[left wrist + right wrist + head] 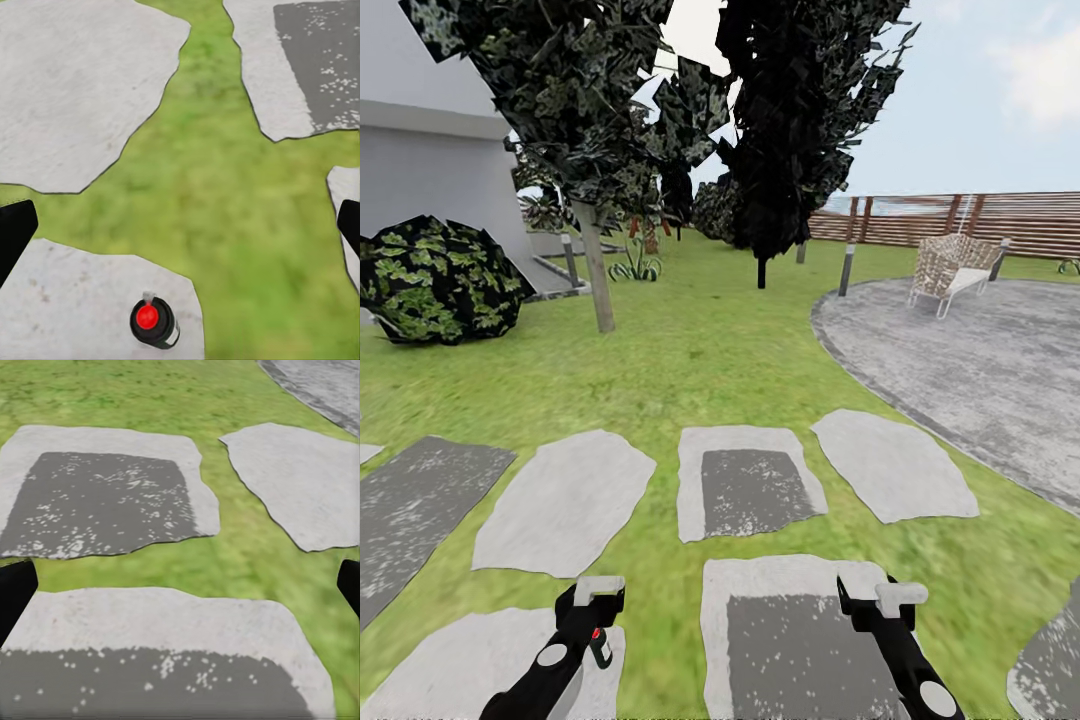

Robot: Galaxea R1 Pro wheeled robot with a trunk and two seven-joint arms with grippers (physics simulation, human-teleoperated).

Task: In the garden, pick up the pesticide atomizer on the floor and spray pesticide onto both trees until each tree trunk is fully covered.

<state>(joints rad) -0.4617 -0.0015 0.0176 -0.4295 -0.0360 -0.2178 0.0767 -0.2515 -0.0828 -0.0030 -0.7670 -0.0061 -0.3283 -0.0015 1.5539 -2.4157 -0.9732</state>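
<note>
The left gripper [598, 592] hangs wide open above the pesticide atomizer [154, 322] on a stepping stone [75, 300], not yet lined up to grasp; the right gripper [890, 597] waits open, empty.

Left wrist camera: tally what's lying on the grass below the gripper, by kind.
Stepping stones: 4
Pesticide atomizer: 1, standing on the nearest stone
Total: 5
</note>
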